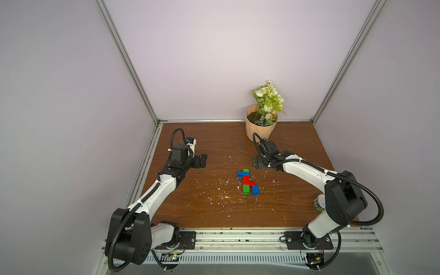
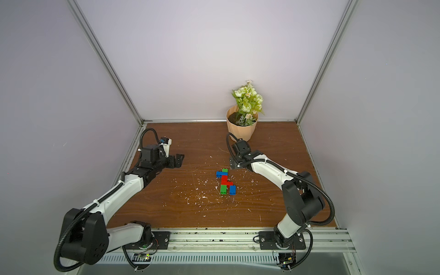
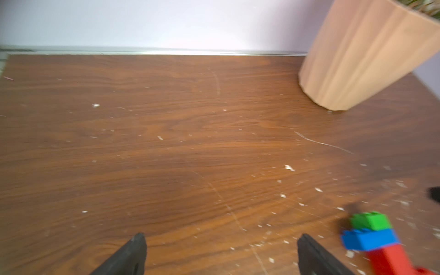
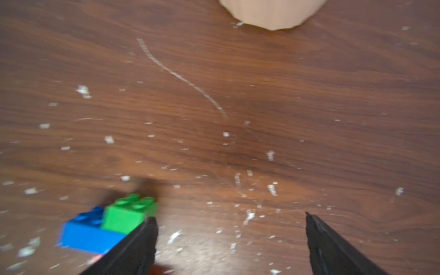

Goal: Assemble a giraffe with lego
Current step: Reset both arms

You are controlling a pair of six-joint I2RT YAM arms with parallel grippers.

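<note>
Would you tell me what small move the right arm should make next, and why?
Probably lift the right gripper clear and back: its jaws stand open and empty, close beside the green top brick of the giraffe, and all six bricks look joined.

The right claw [image 4: 229, 216] stands spread wide over the scuffed wooden tabletop [image 4: 309, 107], with nothing between its black fingers [image 4: 133, 250]. Just beside one finger lies the blurred end of the giraffe [image 4: 104, 226]: a green brick [image 4: 126, 215] joined to a blue brick [image 4: 88, 234]. Beyond a curved pale scratch [image 4: 181, 78] stands a tan pot [image 4: 269, 12].
</note>
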